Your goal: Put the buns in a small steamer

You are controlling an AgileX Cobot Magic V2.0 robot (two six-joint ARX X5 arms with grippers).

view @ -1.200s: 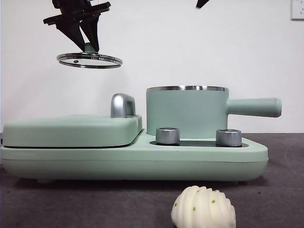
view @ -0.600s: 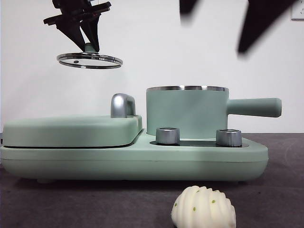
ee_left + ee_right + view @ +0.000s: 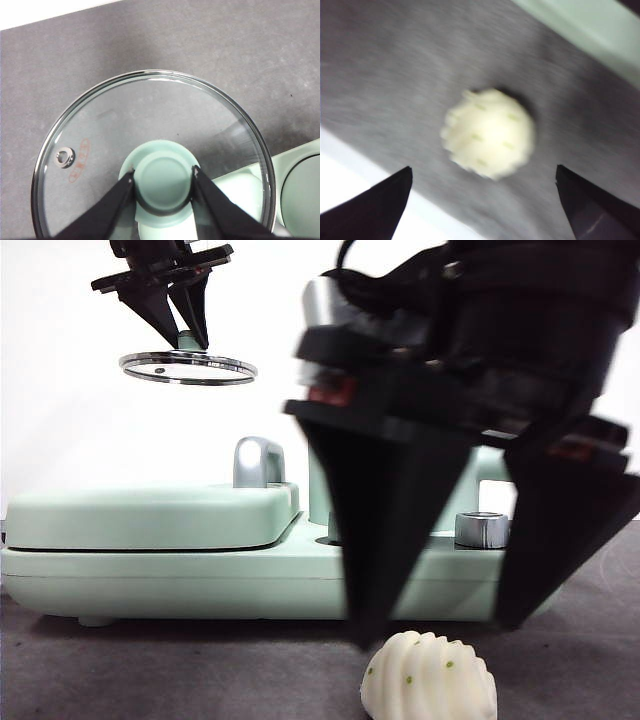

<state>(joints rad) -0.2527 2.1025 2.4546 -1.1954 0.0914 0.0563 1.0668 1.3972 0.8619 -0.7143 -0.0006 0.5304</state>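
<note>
A ridged cream-white bun with green specks lies on the dark table in front of the cooker; it also shows in the right wrist view. My right gripper is open, large and dark, just above the bun with one jaw on each side. The mint-green small steamer is mostly hidden behind that arm. My left gripper is shut on the green knob of the glass steamer lid, held high at the left. The smooth bun is out of view.
The mint-green cooker base carries a flat grill lid with a chrome handle on the left and a steel knob on the right. Dark table lies in front.
My right arm has dropped fast from the top of the picture to just above the ridged bun, hiding the steamer. The left gripper and lid have not moved.
</note>
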